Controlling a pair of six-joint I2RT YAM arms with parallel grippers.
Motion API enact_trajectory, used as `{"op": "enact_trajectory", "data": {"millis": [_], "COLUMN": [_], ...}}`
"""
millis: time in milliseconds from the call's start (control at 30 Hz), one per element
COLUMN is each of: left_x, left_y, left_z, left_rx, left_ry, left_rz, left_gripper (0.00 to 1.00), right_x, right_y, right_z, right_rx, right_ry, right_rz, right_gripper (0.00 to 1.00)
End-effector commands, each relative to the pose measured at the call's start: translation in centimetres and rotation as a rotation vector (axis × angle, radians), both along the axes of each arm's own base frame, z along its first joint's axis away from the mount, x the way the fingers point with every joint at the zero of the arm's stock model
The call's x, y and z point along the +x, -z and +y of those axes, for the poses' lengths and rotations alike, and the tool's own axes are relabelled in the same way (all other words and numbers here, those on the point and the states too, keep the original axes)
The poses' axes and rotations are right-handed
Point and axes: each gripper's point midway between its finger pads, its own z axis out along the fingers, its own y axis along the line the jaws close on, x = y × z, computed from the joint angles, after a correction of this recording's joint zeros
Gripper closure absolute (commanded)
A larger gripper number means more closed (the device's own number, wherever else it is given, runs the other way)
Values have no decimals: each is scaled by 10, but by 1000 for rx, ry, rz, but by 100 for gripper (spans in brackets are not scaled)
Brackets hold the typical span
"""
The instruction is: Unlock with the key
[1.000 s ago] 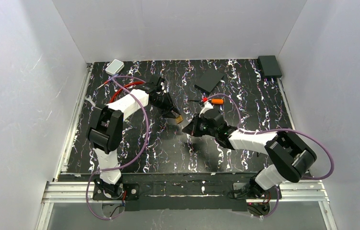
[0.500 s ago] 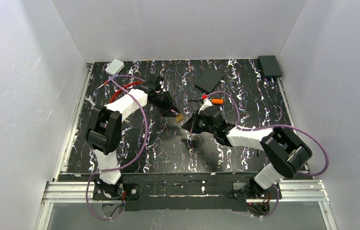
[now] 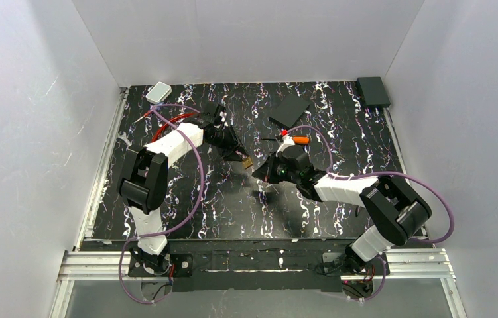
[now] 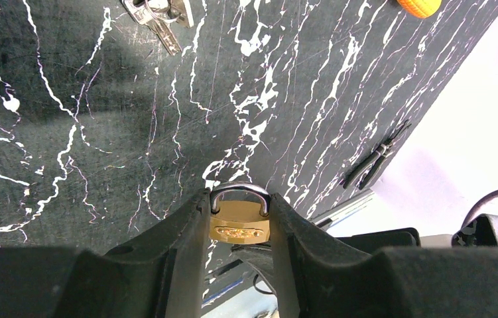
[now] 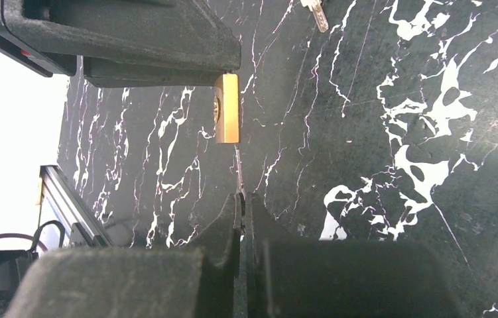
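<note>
With the left gripper (image 4: 238, 200) clamped on the brass padlock (image 4: 239, 226) and the right gripper (image 5: 241, 197) pinched shut on the key (image 5: 238, 173) (blade edge-on, tip just short of the lock's underside), I'd square blade to keyway, then feed it straight without sideways push

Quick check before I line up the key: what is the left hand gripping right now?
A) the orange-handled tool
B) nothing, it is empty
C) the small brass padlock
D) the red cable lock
C: the left wrist view shows the brass padlock clamped in the left hand, with its silver shackle pointing away from the wrist.
</note>
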Motion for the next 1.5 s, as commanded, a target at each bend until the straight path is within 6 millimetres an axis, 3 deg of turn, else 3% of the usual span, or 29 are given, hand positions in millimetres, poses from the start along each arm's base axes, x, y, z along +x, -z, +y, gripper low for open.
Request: {"op": "enact_trajectory", "data": {"millis": [0,533,1000,1467], "left_x": [-2,-3,-3,-3], "left_y": [-30,-30,-30,-28], "left_z": [-1,-2,-1,-3], "left_rx": [-50,-52,-51,-60], "left_ry": [10,13,14,22], "left_rz": [-57,-56,-56,-53], "left_gripper": [100,100,100,100], "right_x": [12,16,24,28], "right_y": [-21,-25,-28,-35], "right_z": [15,18,9,15], "right_rx": [58,72,71,96], "right_ry": [-26,-35,-11,-40], "right_rz": [-62,-68,-76,-93], "right_gripper": [99,99,99,99]}}
